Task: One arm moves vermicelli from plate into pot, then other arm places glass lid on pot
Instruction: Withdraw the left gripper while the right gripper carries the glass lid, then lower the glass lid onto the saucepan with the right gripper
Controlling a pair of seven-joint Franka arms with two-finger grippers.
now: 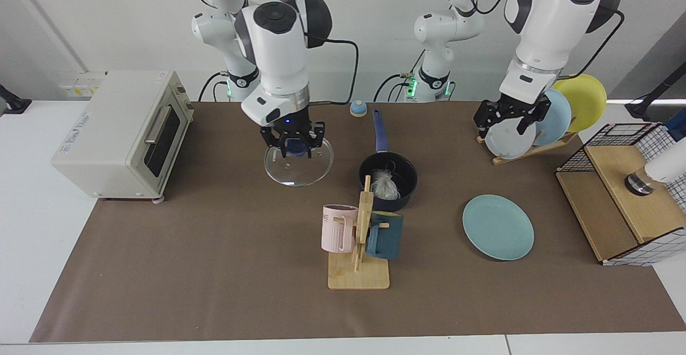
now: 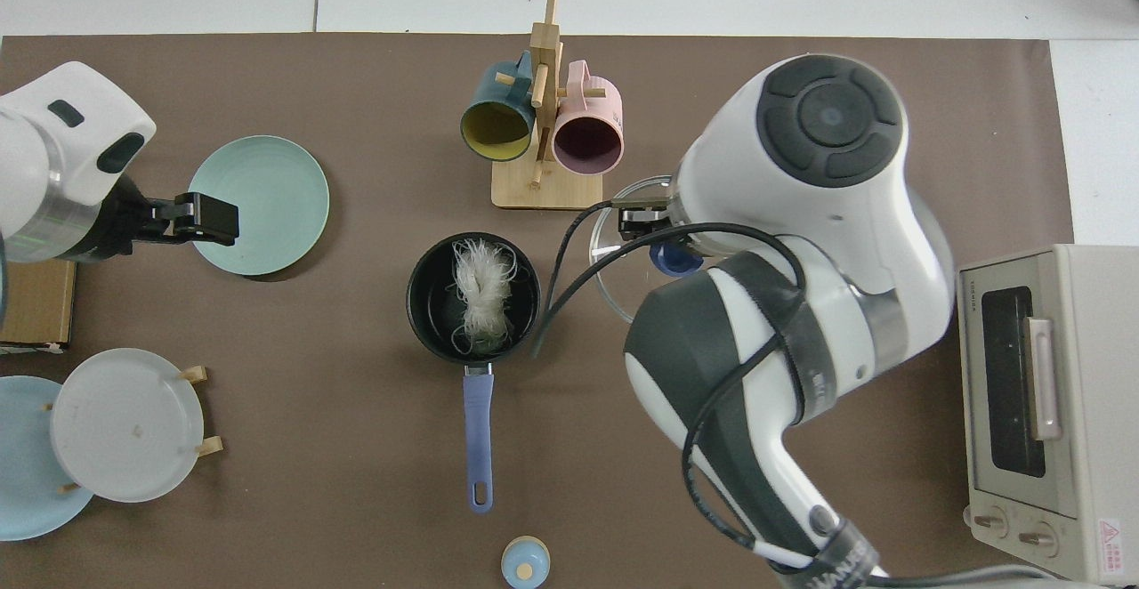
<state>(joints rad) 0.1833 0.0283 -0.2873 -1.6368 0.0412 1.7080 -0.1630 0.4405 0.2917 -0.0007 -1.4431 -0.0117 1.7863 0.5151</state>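
Near the middle of the desk, the pot (image 1: 388, 181) stands with its blue handle pointing toward the edge where the arms are mounted, and the vermicelli (image 2: 481, 295) lies inside it as a loose white clump. The teal plate (image 1: 498, 227) is bare. By the look of it, the noodle step is done and the covering step is in hand.

The right gripper (image 1: 292, 146) hangs just beside the pot, toward the toaster oven (image 1: 119, 132), its jaws closed on the blue knob of the glass lid (image 1: 298, 164), which it carries above the brown mat (image 1: 214, 269), roughly level. The left gripper (image 1: 510, 119) waits by the plate rack (image 1: 528, 148), jaws open and holding nothing.

The lid is likely stiff, fairly heavy for its size, smooth and breakable, so the centre knob is the sensible hold: it keeps the glass balanced. A hard landing could chip the rim or jolt the pot; I would lower it centred and level. The mug stand (image 1: 359, 248) nearby leaves limited room on that side.
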